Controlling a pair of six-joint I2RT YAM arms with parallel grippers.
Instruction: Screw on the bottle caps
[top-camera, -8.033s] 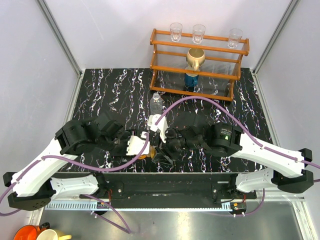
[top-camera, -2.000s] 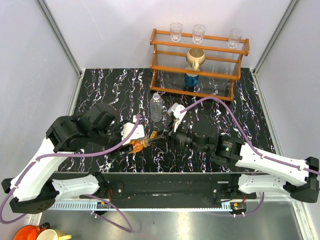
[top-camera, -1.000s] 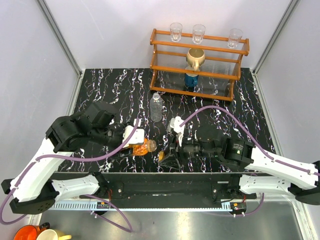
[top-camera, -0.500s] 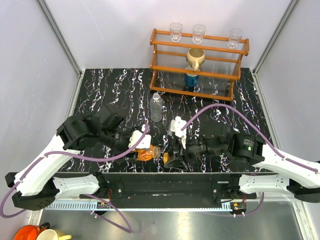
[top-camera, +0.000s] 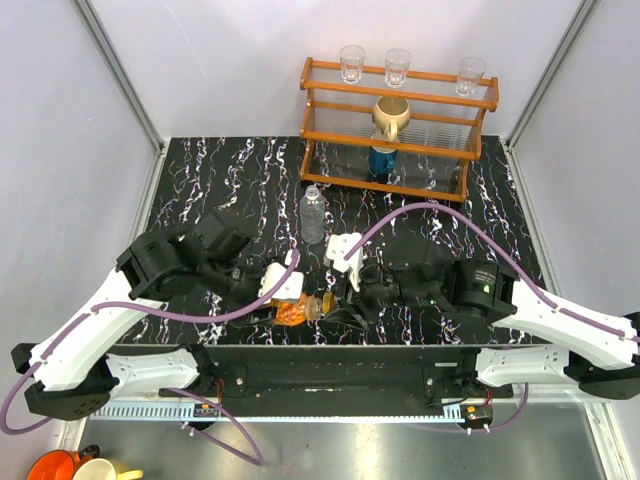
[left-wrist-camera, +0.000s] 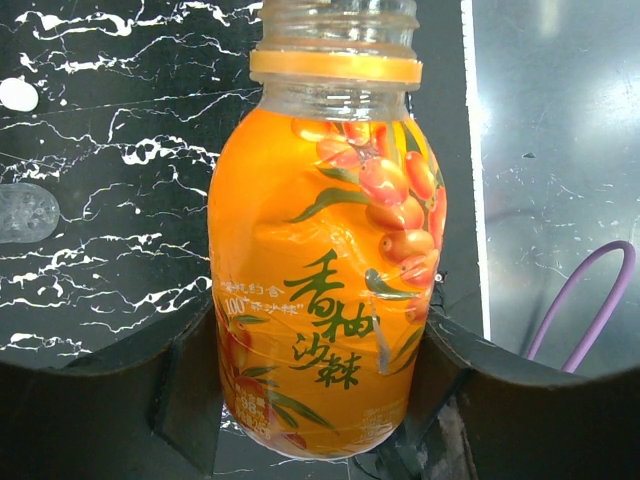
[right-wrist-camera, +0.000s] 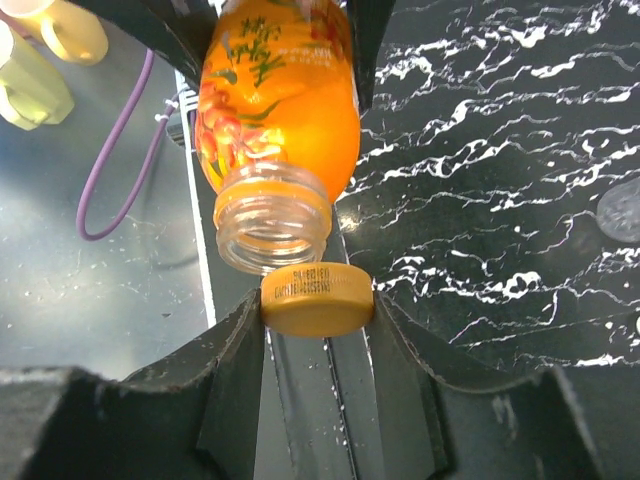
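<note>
Though uncapped, orange bottle (left-wrist-camera: 325, 250) w/ "香柚沙棘" label (left-wrist-camera: 325, 340).

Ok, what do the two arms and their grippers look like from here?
Both arms match: the left arm and right arm have white link shells, black joint housings and a purple cable looping along each. The left gripper and right gripper have black matte fingers ahead of a white wrist block.

The orange cap (right-wrist-camera: 317, 298) has reached the bottle (right-wrist-camera: 280, 110) mouth, seemingly touching.
</note>
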